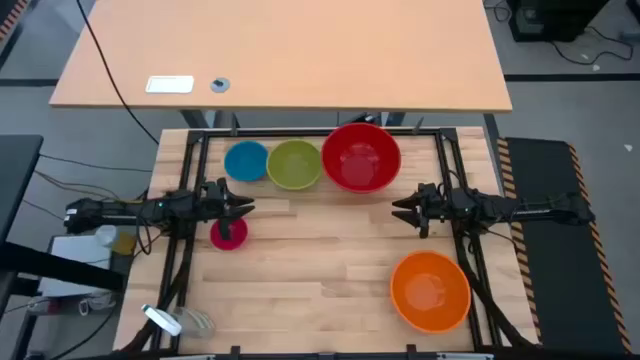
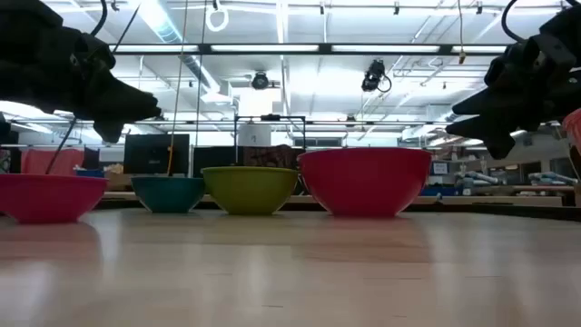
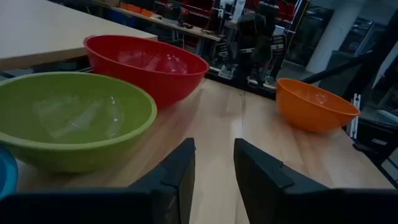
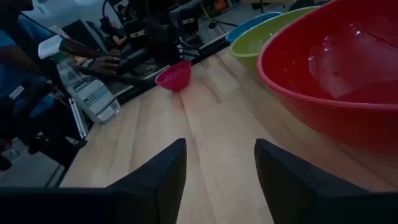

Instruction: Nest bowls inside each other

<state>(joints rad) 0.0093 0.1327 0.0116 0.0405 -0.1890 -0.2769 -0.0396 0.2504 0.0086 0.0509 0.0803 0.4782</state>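
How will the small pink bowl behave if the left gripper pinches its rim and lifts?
The pink bowl looks like thin glossy plastic, so probably light, stiff and a bit slippery. Its round body may tilt on a one-sided rim grip. The left gripper, beside it, is open and empty.

The blue bowl [image 1: 246, 160], yellow-green bowl [image 1: 294, 165] and red bowl [image 1: 361, 156] stand upright in a row. The small pink bowl [image 1: 229, 233] and the orange bowl [image 1: 430, 290] sit apart, all un-nested.

The low view's right edge cuts off the orange bowl [image 2: 575, 127], and the left wrist view shows only a sliver of the blue bowl [image 3: 6, 174].
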